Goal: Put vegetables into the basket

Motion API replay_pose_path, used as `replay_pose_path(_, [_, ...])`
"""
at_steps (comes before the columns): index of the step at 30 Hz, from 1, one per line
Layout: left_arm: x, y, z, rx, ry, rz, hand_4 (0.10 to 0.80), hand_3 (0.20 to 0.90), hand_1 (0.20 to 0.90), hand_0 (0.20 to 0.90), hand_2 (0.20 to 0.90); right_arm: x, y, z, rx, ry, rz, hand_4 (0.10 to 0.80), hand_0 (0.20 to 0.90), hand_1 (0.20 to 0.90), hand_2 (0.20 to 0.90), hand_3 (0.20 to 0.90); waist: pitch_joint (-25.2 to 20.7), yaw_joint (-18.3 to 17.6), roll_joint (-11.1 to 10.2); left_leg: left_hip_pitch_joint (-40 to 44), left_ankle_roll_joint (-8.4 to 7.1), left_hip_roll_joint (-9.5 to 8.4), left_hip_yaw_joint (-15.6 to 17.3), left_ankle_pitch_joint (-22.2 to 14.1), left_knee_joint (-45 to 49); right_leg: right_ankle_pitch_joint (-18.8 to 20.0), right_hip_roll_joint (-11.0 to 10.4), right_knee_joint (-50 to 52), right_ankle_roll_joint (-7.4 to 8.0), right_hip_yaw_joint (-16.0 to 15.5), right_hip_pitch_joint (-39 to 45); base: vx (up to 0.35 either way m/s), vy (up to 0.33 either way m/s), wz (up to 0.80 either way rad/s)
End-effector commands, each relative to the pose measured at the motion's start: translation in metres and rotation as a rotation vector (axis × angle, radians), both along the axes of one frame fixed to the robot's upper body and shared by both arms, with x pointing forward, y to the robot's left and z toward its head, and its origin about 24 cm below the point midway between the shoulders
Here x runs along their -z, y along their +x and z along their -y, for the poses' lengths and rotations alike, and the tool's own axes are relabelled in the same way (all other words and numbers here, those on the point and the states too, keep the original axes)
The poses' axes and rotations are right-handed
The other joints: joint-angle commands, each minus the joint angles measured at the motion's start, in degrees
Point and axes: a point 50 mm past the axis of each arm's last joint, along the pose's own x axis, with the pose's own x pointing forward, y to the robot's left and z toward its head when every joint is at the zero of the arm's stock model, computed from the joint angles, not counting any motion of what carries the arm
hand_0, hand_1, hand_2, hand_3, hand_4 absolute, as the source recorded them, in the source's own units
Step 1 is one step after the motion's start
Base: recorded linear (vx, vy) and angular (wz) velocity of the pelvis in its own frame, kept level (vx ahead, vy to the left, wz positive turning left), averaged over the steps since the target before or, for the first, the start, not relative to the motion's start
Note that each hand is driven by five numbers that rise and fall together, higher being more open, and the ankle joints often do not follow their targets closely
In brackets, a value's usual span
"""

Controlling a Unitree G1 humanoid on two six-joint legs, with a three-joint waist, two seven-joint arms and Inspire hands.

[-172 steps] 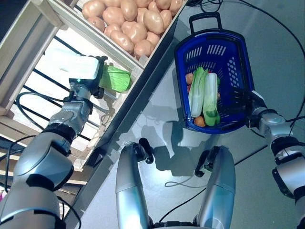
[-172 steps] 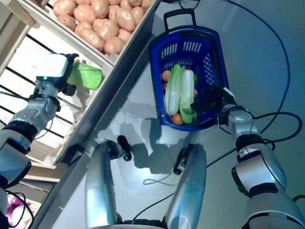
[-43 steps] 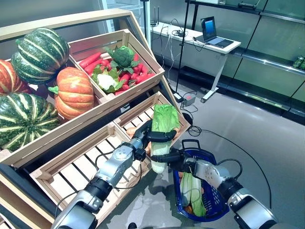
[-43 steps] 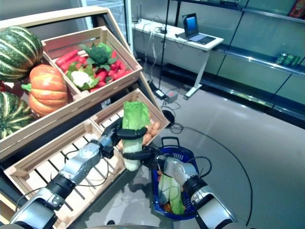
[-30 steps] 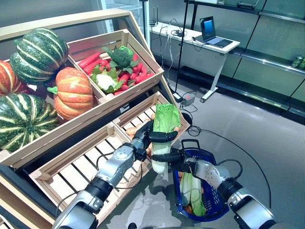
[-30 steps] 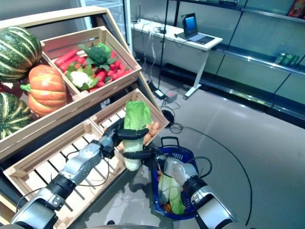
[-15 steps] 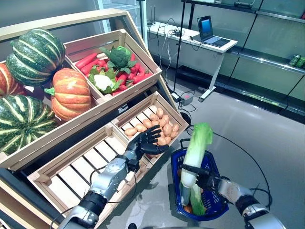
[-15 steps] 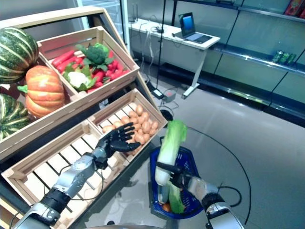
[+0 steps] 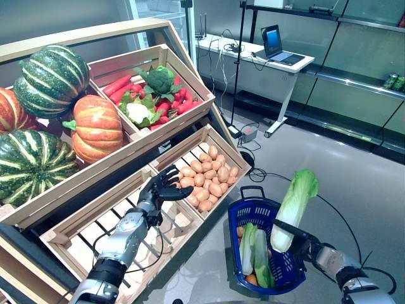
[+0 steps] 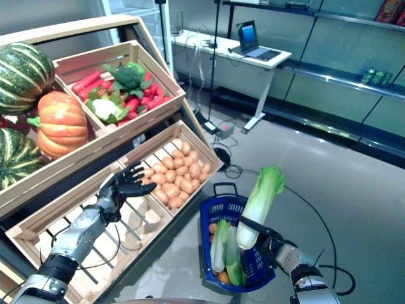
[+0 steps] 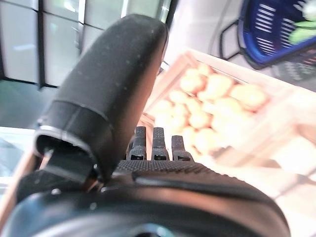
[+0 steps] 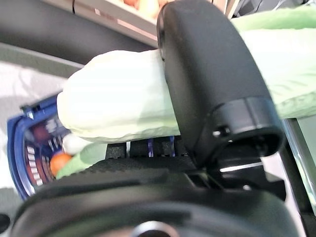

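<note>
Wooden produce stand (image 9: 126, 142) on the left, stacked in tiers: striped and orange pumpkins (image 9: 95, 126) far left, a crate of mixed vegetables (image 9: 155, 95) above, a crate of potatoes (image 9: 212, 177) beside an empty slatted crate (image 9: 95, 234) below. Blue basket (image 9: 278, 282) on the floor to the right of the stand, already holding 2 pale green stalks (image 9: 254, 253) lying lengthwise and some small orange and red pieces at the near end. Held above the basket's right rim, tilted, leafy top up and to the right, white base down: the cabbage (image 9: 292, 209), with the right hand (image 9: 302, 244) wrapped round its lower part, thumb over the stem as the wrist view shows. Left hand (image 9: 161, 190) empty, fingers spread wide, hovering over the seam between the 2 lower crates. Best handled by lowering base first into the free space right of the stalks, tipping the head to lie alongside them, and loosening the grasp only once the base rests inside. Probable risk: the leafy top catching the rim.
</note>
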Motion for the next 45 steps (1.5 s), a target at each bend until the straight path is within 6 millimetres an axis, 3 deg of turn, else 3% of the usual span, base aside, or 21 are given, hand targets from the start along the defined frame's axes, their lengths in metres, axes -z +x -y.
replay_pose_path(1, [-0.076, 0.054, 0.004, 0.01, 0.008, 0.335, 0.8, 0.9, 0.9, 0.9, 0.9, -0.093, 0.093, 0.029, 0.079, -0.149, 0.349, 0.4, 0.3, 0.3, 0.3, 0.3, 7.98, 2.36, 1.4, -8.48, -1.89, 3.08, -2.63, -9.21, 15.79, -0.61, -6.84, 15.37, -1.93, 1.07, -13.51, -0.397, -0.005, -0.1])
replay_pose_path(2, [-0.08, 0.057, 0.005, 0.008, 0.009, 0.348, 0.8, 0.9, 0.9, 0.9, 0.9, -0.098, 0.096, 0.031, 0.078, -0.157, 0.361, 0.4, 0.3, 0.3, 0.3, 0.3, 8.48, 2.36, 1.41, -9.84, -1.79, 3.19, -2.8, -9.9, 17.19, -1.23, -7.39, 16.83, -1.94, 1.28, -14.91, -0.593, 0.005, 0.04])
replay_pose_path(3, [-0.092, 0.063, 0.006, -0.017, 0.025, 0.404, 0.8, 0.9, 0.9, 0.9, 0.9, -0.115, 0.105, 0.038, 0.072, -0.185, 0.413, 0.4, 0.3, 0.3, 0.3, 0.3, 11.98, 2.4, 1.8, -14.0, -1.61, 4.16, -3.77, -11.82, 22.9, -2.77, -9.92, 23.17, -2.46, 1.69, -18.9, -0.31, 0.028, 0.14])
replay_pose_path(6, [-0.099, 0.066, 0.011, -0.04, 0.035, 0.454, 0.8, 0.9, 0.9, 0.9, 0.9, -0.132, 0.115, 0.043, 0.057, -0.21, 0.469, 0.4, 0.3, 0.3, 0.3, 0.3, 15.33, 2.53, 2.34, -20.36, -1.31, 5.15, -4.85, -17.18, 32.27, -8.02, -13.16, 34.29, -2.84, 3.17, -25.23, -0.141, 0.051, 0.12])
replay_pose_path(9, [-0.102, 0.066, 0.017, -0.02, 0.022, 0.477, 0.8, 0.9, 0.9, 0.9, 0.9, -0.142, 0.117, 0.049, 0.052, -0.233, 0.485, 0.4, 0.3, 0.3, 0.3, 0.3, 16.95, 2.73, 2.84, -24.45, -0.58, 5.2, -4.95, -19.74, 37.46, -10.37, -14.96, 40.58, -3.16, 4.07, -29.73, -0.153, 0.068, 0.3])
replay_pose_path(12, [-0.105, 0.065, 0.028, -0.009, 0.0, 0.522, 0.8, 0.9, 0.9, 0.9, 0.9, -0.16, 0.123, 0.059, 0.052, -0.3, 0.508, 0.4, 0.3, 0.3, 0.3, 0.3, 19.73, 3.39, 3.8, -31.81, 0.3, 4.03, -6.67, -22.56, 45.97, -12.77, -17.6, 49.83, -3.97, 5.98, -37.42, -0.149, 0.062, 0.09])
replay_pose_path(13, [-0.105, 0.065, 0.028, -0.009, -0.001, 0.524, 0.8, 0.9, 0.9, 0.9, 0.9, -0.16, 0.123, 0.059, 0.051, -0.303, 0.508, 0.4, 0.3, 0.3, 0.3, 0.3, 19.73, 3.42, 3.8, -32.23, 0.29, 3.99, -6.75, -22.78, 46.45, -12.97, -17.7, 50.26, -3.98, 6.12, -37.83, -0.005, 0.008, 0.12])
replay_pose_path(14, [-0.108, 0.064, 0.028, -0.019, -0.011, 0.551, 0.8, 0.9, 0.9, 0.9, 0.9, -0.166, 0.124, 0.062, 0.035, -0.347, 0.51, 0.4, 0.3, 0.3, 0.3, 0.3, 20.7, 3.71, 4.12, -34.52, 0.09, 3.6, -8.0, -26.14, 51.09, -15.8, -18.23, 54.54, -3.62, 7.8, -40.49, -0.005, -0.01, 0.14])
replay_pose_path(16, [-0.11, 0.062, 0.03, -0.021, -0.025, 0.578, 0.8, 0.9, 0.9, 0.9, 0.9, -0.173, 0.125, 0.066, 0.026, -0.382, 0.512, 0.4, 0.3, 0.3, 0.3, 0.3, 21.74, 3.95, 4.36, -37.7, -0.38, 3.44, -9.37, -27.94, 55.75, -17.23, -18.76, 58.07, -3.9, 9.01, -43.63, -0.026, -0.018, 0.08])
replay_pose_path(25, [-0.121, 0.056, 0.04, 0.036, -0.055, 0.657, 0.8, 0.9, 0.9, 0.9, 0.9, -0.193, 0.137, 0.06, -0.013, -0.433, 0.56, 0.4, 0.3, 0.3, 0.3, 0.3, 23.2, 3.35, 5.35, -47.21, -0.78, 3.91, -11.74, -32.3, 68.34, -22.03, -18.45, 68.98, -4.86, 12.71, -53.51, -0.087, -0.025, 0.1])
replay_pose_path(26, [-0.12, 0.057, 0.041, 0.042, -0.056, 0.654, 0.8, 0.9, 0.9, 0.9, 0.9, -0.193, 0.137, 0.06, -0.013, -0.445, 0.542, 0.8, 0.9, 0.9, 0.9, 0.9, 23.11, 3.25, 5.32, -47.59, -0.88, 4.13, -11.81, -32.58, 69.05, -22.3, -18.46, 69.64, -4.88, 12.92, -53.96, -0.039, -0.01, -0.04])
replay_pose_path(33, [-0.114, 0.056, 0.043, 0.048, -0.059, 0.642, 0.8, 0.9, 0.9, 0.9, 0.9, -0.196, 0.137, 0.065, 0.055, -0.416, 0.557, 0.8, 0.9, 0.9, 0.9, 0.9, 22.8, 3.0, 5.26, -47.7, -0.73, 4.34, -12.59, -33.43, 70.74, -23.62, -18.13, 72.29, -5.06, 13.62, -54.67, -0.009, -0.004, -0.02])
replay_pose_path(38, [-0.109, 0.055, 0.043, 0.058, -0.058, 0.625, 0.8, 0.9, 0.9, 0.9, 0.9, -0.186, 0.13, 0.068, 0.124, -0.337, 0.562, 0.8, 0.9, 0.9, 0.9, 0.9, 22.37, 2.95, 5.04, -45.16, -0.56, 4.33, -12.52, -32.63, 68.17, -22.7, -17.72, 69.97, -4.39, 13.17, -52.55, 0.0, 0.0, 0.0])
replay_pose_path(41, [-0.109, 0.054, 0.039, 0.049, -0.046, 0.632, 0.8, 0.9, 0.9, 0.9, 0.9, -0.182, 0.127, 0.07, 0.118, -0.343, 0.56, 0.8, 0.9, 0.9, 0.9, 0.9, 21.74, 2.99, 5.0, -42.15, -0.56, 4.71, -11.74, -30.32, 62.65, -20.68, -17.16, 65.18, -3.6, 12.59, -49.72, -0.017, 0.002, -0.01])
replay_pose_path(42, [-0.111, 0.054, 0.037, 0.045, -0.042, 0.64, 0.8, 0.9, 0.9, 0.9, 0.9, -0.182, 0.127, 0.07, 0.109, -0.34, 0.563, 0.8, 0.9, 0.9, 0.9, 0.9, 21.55, 2.94, 4.92, -41.85, -0.19, 4.79, -11.35, -28.05, 60.38, -18.74, -17.08, 63.29, -4.02, 12.21, -49.44, -0.054, 0.001, -0.03])
replay_pose_path(45, [-0.113, 0.055, 0.032, 0.034, -0.048, 0.645, 0.8, 0.9, 0.9, 0.9, 0.9, -0.179, 0.126, 0.069, 0.089, -0.329, 0.554, 0.8, 0.9, 0.9, 0.9, 0.9, 20.97, 2.99, 4.7, -39.53, -0.26, 5.19, -10.27, -25.99, 56.07, -17.15, -17.16, 60.19, -3.73, 11.19, -47.26, 0.003, -0.004, -0.02])
